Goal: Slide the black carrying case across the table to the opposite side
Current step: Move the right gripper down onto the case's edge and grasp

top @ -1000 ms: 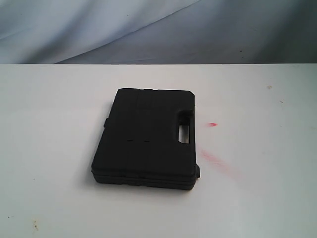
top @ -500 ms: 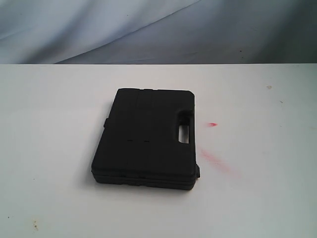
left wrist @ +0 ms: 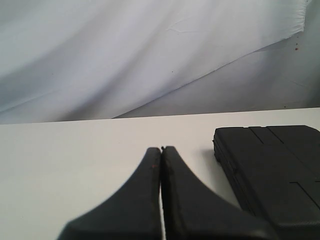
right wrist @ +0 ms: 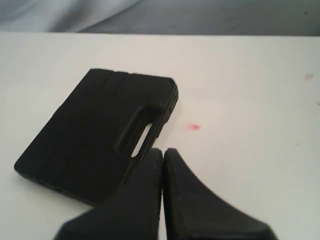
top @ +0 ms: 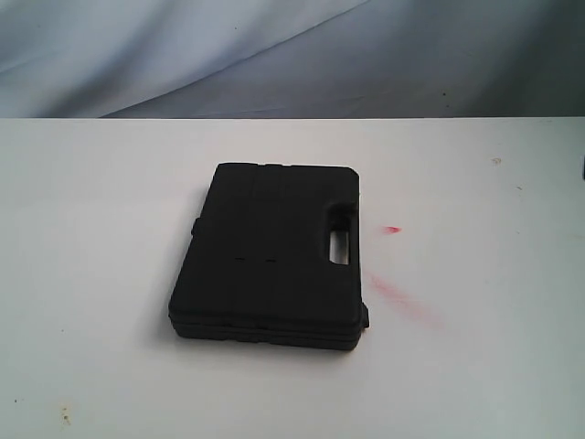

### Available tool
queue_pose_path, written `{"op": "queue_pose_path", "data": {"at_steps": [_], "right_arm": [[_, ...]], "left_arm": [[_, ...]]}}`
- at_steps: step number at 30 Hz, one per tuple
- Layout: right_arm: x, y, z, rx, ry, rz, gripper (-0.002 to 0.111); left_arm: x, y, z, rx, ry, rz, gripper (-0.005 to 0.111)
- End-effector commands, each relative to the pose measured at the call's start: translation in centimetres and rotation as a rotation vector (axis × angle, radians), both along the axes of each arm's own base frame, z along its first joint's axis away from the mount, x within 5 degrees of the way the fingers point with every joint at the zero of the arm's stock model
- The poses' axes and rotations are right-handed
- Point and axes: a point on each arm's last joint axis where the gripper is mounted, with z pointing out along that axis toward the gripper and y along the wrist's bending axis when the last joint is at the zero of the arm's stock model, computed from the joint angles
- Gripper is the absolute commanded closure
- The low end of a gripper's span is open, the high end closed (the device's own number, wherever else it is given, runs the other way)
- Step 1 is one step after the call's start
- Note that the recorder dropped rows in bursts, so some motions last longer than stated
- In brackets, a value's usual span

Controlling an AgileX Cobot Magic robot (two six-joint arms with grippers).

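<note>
Remote operation, opening seconds. The flat black moulded-plastic carrying case (top: 270, 256) is lying closed near the middle of the wide white tabletop (top: 91, 229). Its handle slot (top: 341, 245) is facing the right arm's side, just beside two faint red smears (top: 398, 297).

I am holding both tools clenched and empty. The left gripper (left wrist: 161, 149) is showing its dark fingers pressed tip to tip above bare table. The case (left wrist: 275, 170) is sitting apart from it, off to one side of that camera's view. The right gripper (right wrist: 163, 150) is likewise pinched together, its tips hanging high above the table, well to the right of the case (right wrist: 95, 140). They are hovering clear of it, not touching it.

Over the last second almost nothing is changing — the case is keeping exactly the same spot and angle against the smears. The only new thing is a thin dark sliver at the right edge of the exterior view, too small to identify, though I am guessing it is the right arm coming in.

For the task, I am reading this as the very start — the slide is not yet begun and the whole crossing is ahead. A closed tool should serve well as a pusher against a side wall of the case. Pushing off-centre is likely to spin the case rather than carry it straight.
</note>
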Motion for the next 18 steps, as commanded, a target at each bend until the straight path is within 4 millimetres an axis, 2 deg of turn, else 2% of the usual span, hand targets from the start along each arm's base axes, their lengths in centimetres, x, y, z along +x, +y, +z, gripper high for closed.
{"op": "queue_pose_path", "data": {"at_steps": [1, 8, 18], "right_arm": [[1.9, 1.5, -1.1, -0.028, 0.1, 0.06, 0.108], [5.0, 4.4, -3.5, -0.055, 0.259, 0.099, 0.108], [9.7, 9.3, -6.1, -0.113, 0.414, 0.055, 0.108]], "left_arm": [[0.0, 0.0, -0.1, -0.01, -0.005, 0.003, 0.106], [0.0, 0.0, -0.1, -0.01, -0.005, 0.003, 0.106], [0.0, 0.0, -0.1, -0.01, -0.005, 0.003, 0.106]]}}
